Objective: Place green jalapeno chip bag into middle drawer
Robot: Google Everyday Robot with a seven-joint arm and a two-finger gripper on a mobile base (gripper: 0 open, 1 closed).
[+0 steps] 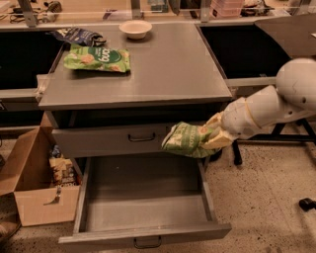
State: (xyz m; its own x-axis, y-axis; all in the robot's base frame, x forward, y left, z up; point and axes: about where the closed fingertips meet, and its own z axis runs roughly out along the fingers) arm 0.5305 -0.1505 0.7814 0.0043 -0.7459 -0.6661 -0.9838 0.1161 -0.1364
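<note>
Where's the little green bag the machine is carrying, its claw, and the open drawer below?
green jalapeno chip bag (185, 141): camera view, middle of its glossy front.
gripper (208, 136): camera view, at the bag's right end, shut on it.
middle drawer (143, 195): camera view, bare tray floor.

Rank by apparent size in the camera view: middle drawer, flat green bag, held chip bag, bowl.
middle drawer
flat green bag and green jalapeno chip bag (in the gripper, over the drawer's back right corner): alike, unranked
bowl

Laboratory workroom: grey metal drawer cabinet (163, 64) on speckled floor (266, 197), cluttered benches (79, 9) behind, cardboard box (29, 197) at its left; gripper (212, 138) at its right front clasps green jalapeno chip bag (183, 140).
</note>
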